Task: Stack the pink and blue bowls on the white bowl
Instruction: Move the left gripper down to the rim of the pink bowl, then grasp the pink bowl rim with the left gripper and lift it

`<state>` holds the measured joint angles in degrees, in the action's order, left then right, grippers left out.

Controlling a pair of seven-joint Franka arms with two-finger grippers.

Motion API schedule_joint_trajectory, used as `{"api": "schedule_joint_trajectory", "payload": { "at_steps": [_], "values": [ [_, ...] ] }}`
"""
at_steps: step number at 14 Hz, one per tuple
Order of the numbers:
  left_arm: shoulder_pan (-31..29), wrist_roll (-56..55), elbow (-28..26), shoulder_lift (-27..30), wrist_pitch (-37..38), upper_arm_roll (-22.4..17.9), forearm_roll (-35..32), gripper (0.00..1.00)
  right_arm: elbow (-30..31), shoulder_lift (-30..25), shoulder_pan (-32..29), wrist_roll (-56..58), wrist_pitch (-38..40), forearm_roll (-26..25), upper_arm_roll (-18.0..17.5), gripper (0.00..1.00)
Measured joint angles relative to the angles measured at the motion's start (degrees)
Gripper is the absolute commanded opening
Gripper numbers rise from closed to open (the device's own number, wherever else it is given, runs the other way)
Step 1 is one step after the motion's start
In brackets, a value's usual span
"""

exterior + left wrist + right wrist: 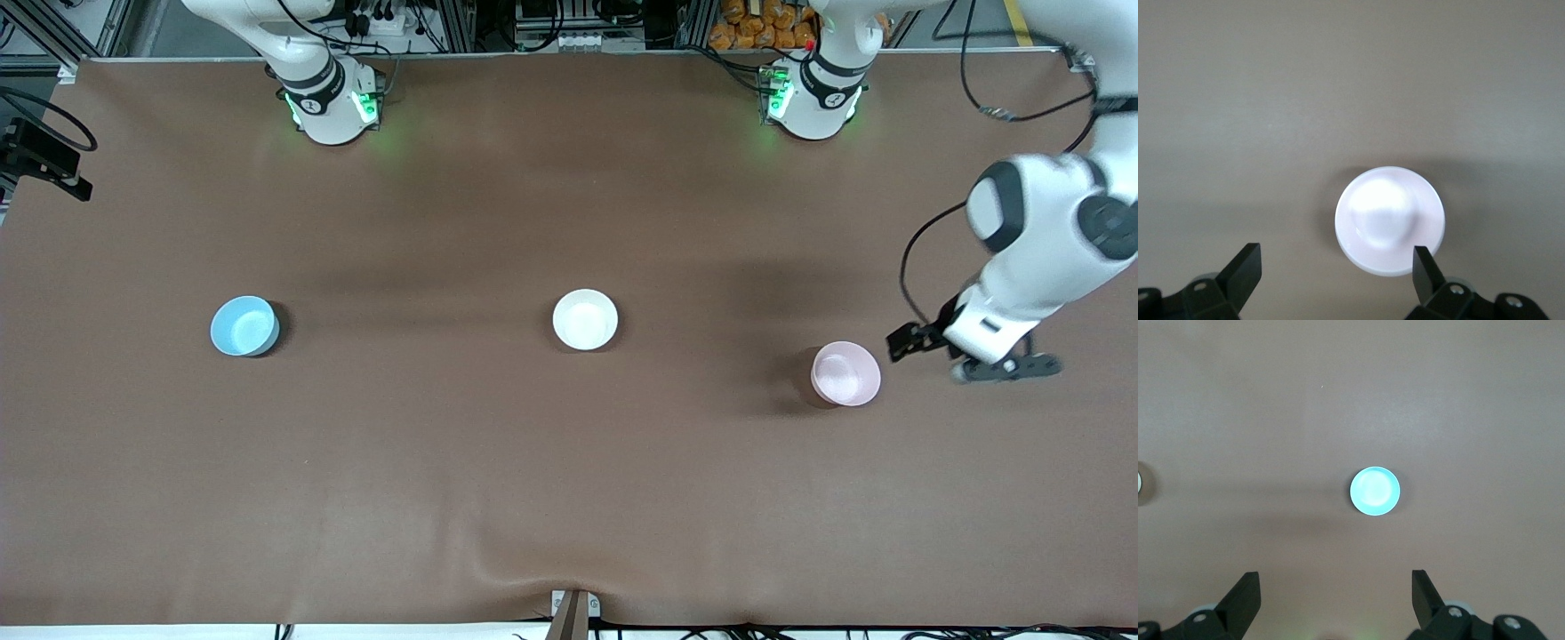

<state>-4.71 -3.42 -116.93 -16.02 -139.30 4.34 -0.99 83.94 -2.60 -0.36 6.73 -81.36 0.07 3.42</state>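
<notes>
Toward the right arm's end of the desk (pixel 569 498), the small round light sky blue plastic bowl (pixel 244 325) is sitting upright, well apart from the others. I am holding my right end effector (pixel 1331 600) high over the desk with that blue bowl below it; its fingers (pixel 1245 593) are standing wide apart and gripping nothing. This arm is waiting.

Around the middle of the desk, the small round plain white plastic bowl (pixel 585 319) is resting upright with nothing stacked in it.

Toward the left arm's end, the small round pale pink plastic bowl (pixel 845 373) is sitting a little nearer to the front edge than the white one. I am hanging my left end effector (pixel 1337 270) just beside it, on the side toward the desk's end; its fingers (pixel 1426 270) are spread wide and holding nothing, one fingertip overlapping the pink bowl's rim in the left wrist view.
</notes>
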Motion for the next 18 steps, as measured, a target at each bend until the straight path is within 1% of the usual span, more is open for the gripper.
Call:
{"api": "schedule_joint_trajectory", "payload": {
  "at_steps": [1,2,3,4,5,6,8,9,18],
  "values": [
    [-0.1,0.0,-0.3,-2.6,-2.7,0.0,0.0,1.00,0.0,0.0,0.0,0.0,0.0,0.0,0.0,1.00],
    [-0.2,0.0,-0.4,-5.0,-4.8,0.0,0.0,0.95,0.0,0.0,0.0,0.0,0.0,0.0,0.0,1.00],
    [-0.4,0.0,-0.5,-7.0,-6.1,0.0,0.0,0.86,0.0,0.0,0.0,0.0,0.0,0.0,0.0,1.00],
    [-0.5,0.0,-0.4,-8.7,-6.9,0.0,0.0,0.82,0.0,0.0,0.0,0.0,0.0,0.0,0.0,1.00],
    [-0.5,0.0,-0.4,-9.7,-7.2,0.0,0.0,0.73,0.0,0.0,0.0,0.0,0.0,0.0,0.0,1.00],
    [-0.7,0.0,-0.4,-10.5,-7.5,-0.1,0.0,0.60,0.0,0.0,0.0,0.0,0.0,0.0,0.0,1.00],
    [-1.8,0.1,-0.4,-11.4,-7.7,-0.1,0.0,0.05,0.0,0.0,0.0,0.0,0.0,0.0,0.0,1.00],
    [-2.4,0.2,-0.4,-11.6,-7.8,-0.1,0.0,0.00,0.0,0.0,0.0,0.0,0.0,0.0,0.0,1.00],
    [-2.8,0.4,0.1,-10.9,-7.8,1.1,0.0,0.00,0.0,0.0,0.0,0.0,0.0,0.0,0.0,1.00]
  ]
}}
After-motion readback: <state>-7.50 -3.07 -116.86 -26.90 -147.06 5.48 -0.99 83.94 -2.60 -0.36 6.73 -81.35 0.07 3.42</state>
